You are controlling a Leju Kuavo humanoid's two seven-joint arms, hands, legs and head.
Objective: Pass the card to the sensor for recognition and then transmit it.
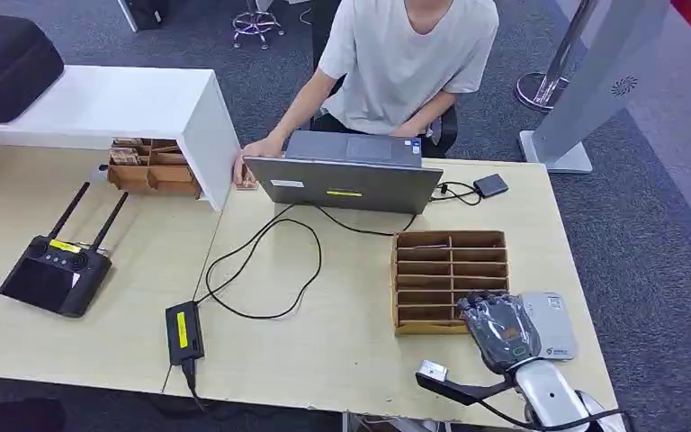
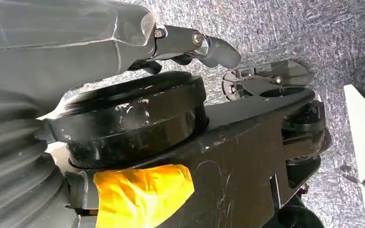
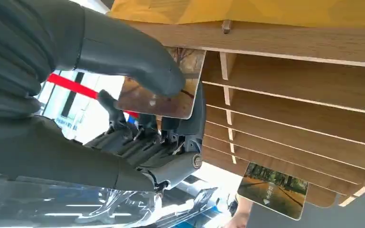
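Note:
My right hand [image 1: 501, 329] rests at the near right corner of the wooden slotted box [image 1: 450, 279], just left of the flat grey-white sensor [image 1: 553, 322]. In the right wrist view its thumb and fingers pinch a glossy picture card [image 3: 164, 95] at the mouth of a slot in the slotted box [image 3: 313, 90]. A second picture card [image 3: 272, 190] sticks out of another slot. In the head view the held card is hidden under the hand. My left hand [image 2: 190, 45] hangs over the carpet with its fingers out and nothing in it.
A person sits behind the open laptop [image 1: 342, 180] at the table's far side. Black cables and a power adapter [image 1: 183, 331] lie mid-table. A black controller with antennas [image 1: 54, 270] sits at left, beside a white shelf [image 1: 144, 103] over another wooden box [image 1: 148, 166].

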